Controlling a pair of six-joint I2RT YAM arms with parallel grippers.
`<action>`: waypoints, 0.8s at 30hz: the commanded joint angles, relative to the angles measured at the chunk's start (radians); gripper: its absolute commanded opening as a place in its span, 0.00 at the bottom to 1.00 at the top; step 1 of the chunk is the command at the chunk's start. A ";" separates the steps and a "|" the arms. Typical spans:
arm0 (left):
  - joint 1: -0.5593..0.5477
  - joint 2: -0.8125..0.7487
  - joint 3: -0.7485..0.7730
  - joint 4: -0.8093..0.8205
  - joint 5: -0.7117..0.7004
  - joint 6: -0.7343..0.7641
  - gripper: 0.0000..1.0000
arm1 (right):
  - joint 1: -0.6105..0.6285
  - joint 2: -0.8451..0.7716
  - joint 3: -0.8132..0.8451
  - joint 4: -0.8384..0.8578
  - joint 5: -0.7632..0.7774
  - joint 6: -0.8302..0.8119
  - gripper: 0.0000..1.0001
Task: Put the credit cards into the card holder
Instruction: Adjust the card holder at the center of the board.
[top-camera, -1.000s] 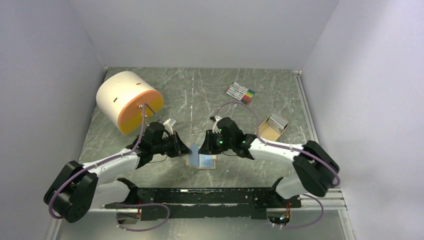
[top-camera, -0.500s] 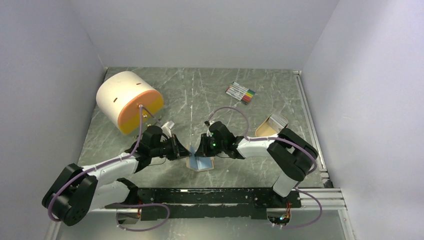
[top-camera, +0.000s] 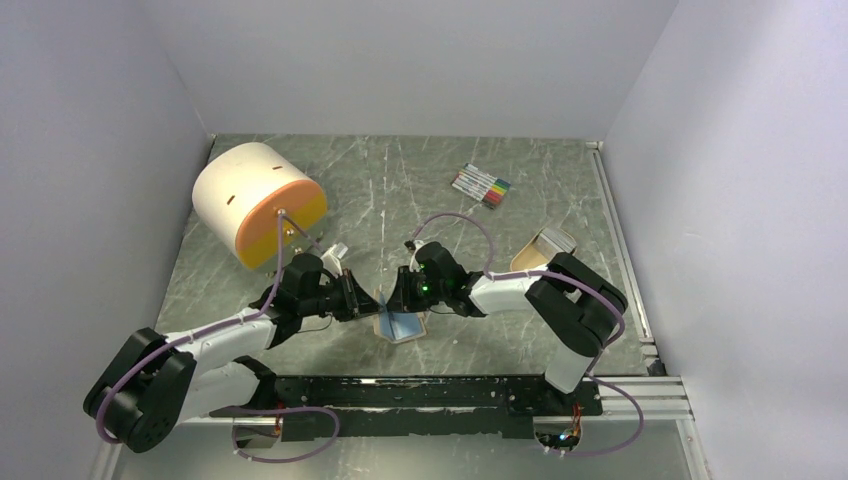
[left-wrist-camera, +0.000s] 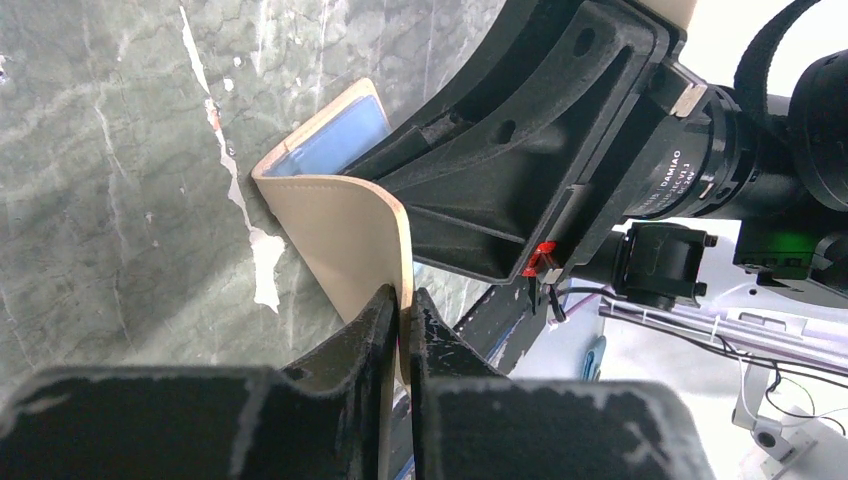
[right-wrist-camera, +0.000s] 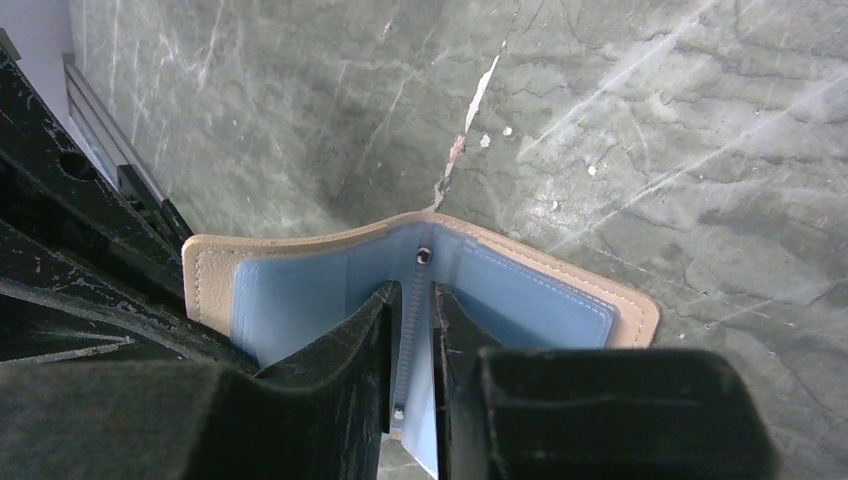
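The card holder (top-camera: 403, 325) lies open on the table between both arms, tan outside with pale blue sleeves (right-wrist-camera: 520, 290) inside. My left gripper (top-camera: 358, 297) is shut on its left flap (left-wrist-camera: 340, 220), which stands bent upward; the pinch (left-wrist-camera: 402, 298) sits on the flap's edge. From above, my right gripper (top-camera: 400, 297) comes down onto the holder. Its jaws (right-wrist-camera: 410, 290) stand a narrow gap apart, straddling the ribbed spine strip, with nothing clearly gripped. The credit cards (top-camera: 553, 240) show as a pale stack in the tan tray, partly hidden by the right arm.
A white and orange drum (top-camera: 258, 203) lies at the back left. A bundle of coloured markers (top-camera: 481, 186) lies at the back. The tan tray (top-camera: 528, 262) stands beside the right forearm. A black rail (top-camera: 430, 392) runs along the near edge.
The right gripper has come down onto the holder's spine. The holder's left flap now stands more upright in the left gripper.
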 joint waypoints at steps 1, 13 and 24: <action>0.003 0.003 0.009 0.065 0.028 0.015 0.12 | 0.003 -0.010 0.020 0.012 -0.003 -0.008 0.22; 0.003 0.034 -0.028 0.192 0.067 -0.001 0.13 | 0.001 0.014 -0.002 0.072 -0.031 0.037 0.24; 0.003 0.114 -0.008 0.160 0.025 0.030 0.09 | -0.001 -0.036 -0.014 0.043 0.008 0.053 0.37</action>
